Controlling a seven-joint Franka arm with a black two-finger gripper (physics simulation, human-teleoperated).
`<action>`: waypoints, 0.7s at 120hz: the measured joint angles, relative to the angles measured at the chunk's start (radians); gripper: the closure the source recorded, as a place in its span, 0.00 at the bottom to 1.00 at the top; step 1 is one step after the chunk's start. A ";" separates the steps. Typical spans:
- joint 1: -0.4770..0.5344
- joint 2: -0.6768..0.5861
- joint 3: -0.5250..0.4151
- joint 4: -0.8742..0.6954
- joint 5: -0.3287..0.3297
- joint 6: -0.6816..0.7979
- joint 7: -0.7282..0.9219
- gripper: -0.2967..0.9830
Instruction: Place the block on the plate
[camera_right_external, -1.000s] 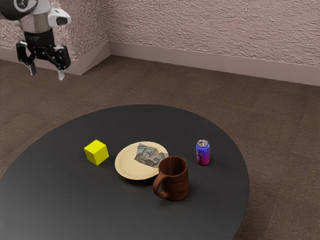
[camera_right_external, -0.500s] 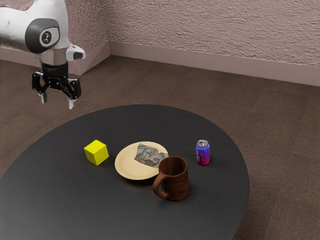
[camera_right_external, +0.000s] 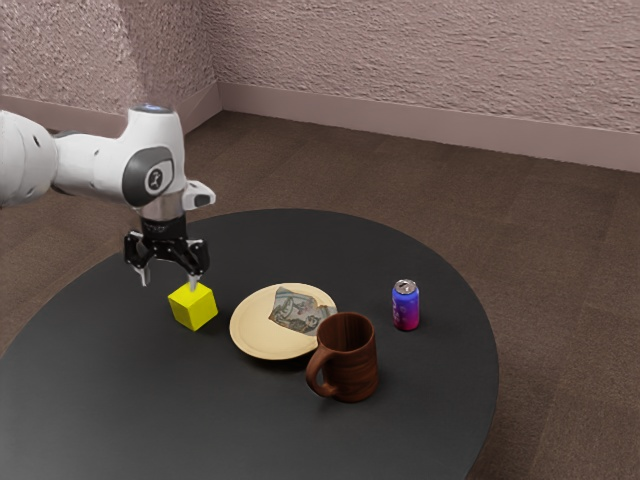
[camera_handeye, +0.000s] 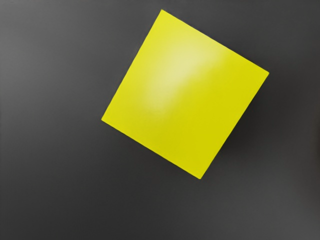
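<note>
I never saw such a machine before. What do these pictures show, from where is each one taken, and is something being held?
The machine is one robot arm with a black two-finger gripper, rendered by a simulator. The exterior view is taken from the arm's side. The wrist view is taken by a camera on the arm's hand, looking down at the yellow block.

On the dark round table are that block, a pale plate with a patterned patch, a brown mug and a blue-and-pink can. Nothing is held: the gripper is open, above the block.
</note>
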 joint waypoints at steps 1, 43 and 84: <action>0.001 0.004 0.000 0.000 -0.001 0.005 0.003 0.23; 0.048 0.119 -0.041 0.036 -0.007 0.180 0.170 0.23; 0.079 0.178 -0.063 0.074 -0.017 0.232 0.326 0.23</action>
